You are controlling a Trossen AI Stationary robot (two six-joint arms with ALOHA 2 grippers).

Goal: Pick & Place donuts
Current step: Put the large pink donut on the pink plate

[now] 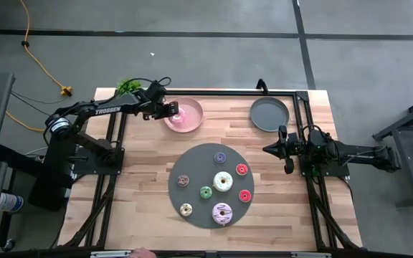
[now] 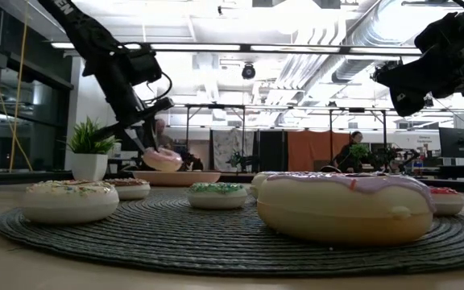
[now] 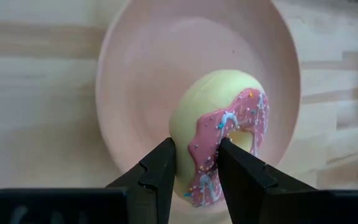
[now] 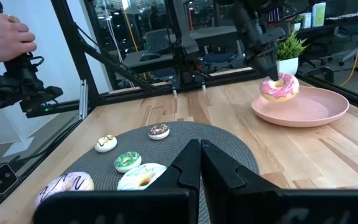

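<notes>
A pink-frosted donut point(image 3: 222, 124) with a cream body hangs over the pink plate point(image 3: 148, 74), with my left gripper point(image 3: 196, 146) shut on it, at the table's far left point(image 1: 172, 110). Several other donuts lie on the dark grey disc point(image 1: 192, 161) at the table's middle, among them a white one point(image 1: 223, 181), a large purple one point(image 1: 222, 213) and a green one point(image 1: 206, 192). My right gripper point(image 4: 201, 163) waits shut and level at the right point(image 1: 267, 149), touching nothing. My left gripper pinches one side of the donut's ring point(image 3: 194, 155) between its two fingers, one on the cream outer side and one on the pink frosting beside the hole. The fingers slant down from the table's left. The donut is tilted on edge, close above the plate's inside point(image 4: 303, 106).
A grey plate point(image 1: 269, 113) lies at the far right of the table. A small potted plant point(image 1: 127, 87) stands at the far left corner. Black frame rails point(image 1: 228, 93) run along the table's far edge and sides. A person's hand point(image 4: 8, 37) holds a dark device beyond the table.
</notes>
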